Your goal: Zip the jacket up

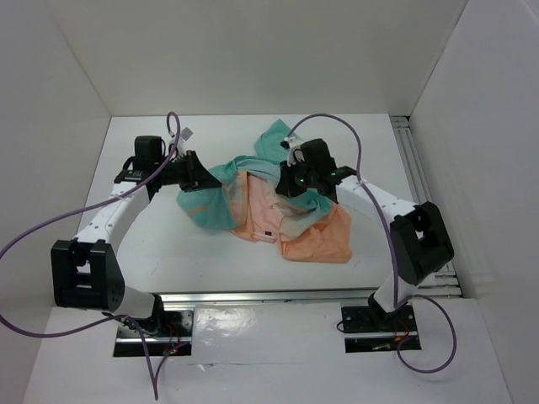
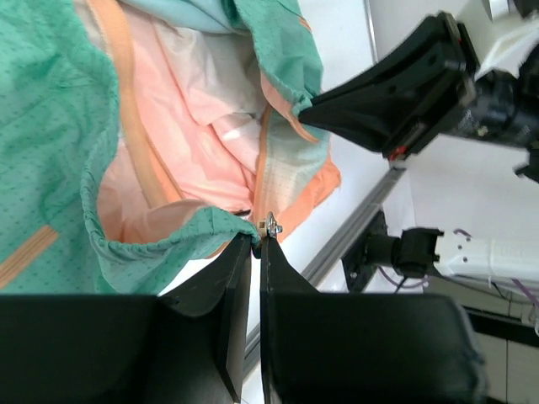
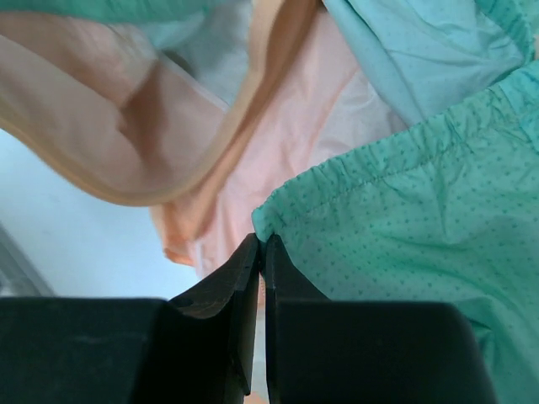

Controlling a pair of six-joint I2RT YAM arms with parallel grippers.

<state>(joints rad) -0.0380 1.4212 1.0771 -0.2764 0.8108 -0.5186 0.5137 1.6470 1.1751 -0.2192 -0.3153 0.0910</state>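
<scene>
Teal-to-peach jacket [image 1: 312, 240]: being held bunched mid-tabletop [image 1: 168, 252], long axis running left-right, peach end pointing near-right.
Left tool [image 1: 200, 172]: being clamped on a teal hem corner.
Right tool [image 1: 296, 181]: being clamped on the teal hem.

Counter [image 1: 168, 252]: white, matte, flat. It also shows as a pale patch at 8 o'clock in the right wrist view.

Enclosure: 3 plain white walls. The back wall [image 1: 253, 50] stands at 12 o'clock, the left wall [image 1: 42, 126] at 9 o'clock and the right wall [image 1: 488, 126] at 3 o'clock.

Near rail [image 1: 269, 296]: silver, slotted metal, running along the counter's 6 o'clock edge.

Side rail [image 1: 410, 160]: same make, running along the 3 o'clock edge and touching the right wall's foot.

Glossy panel [image 1: 269, 345]: white, lying outside the near rail at 6 o'clock, with light reflections on it.
</scene>
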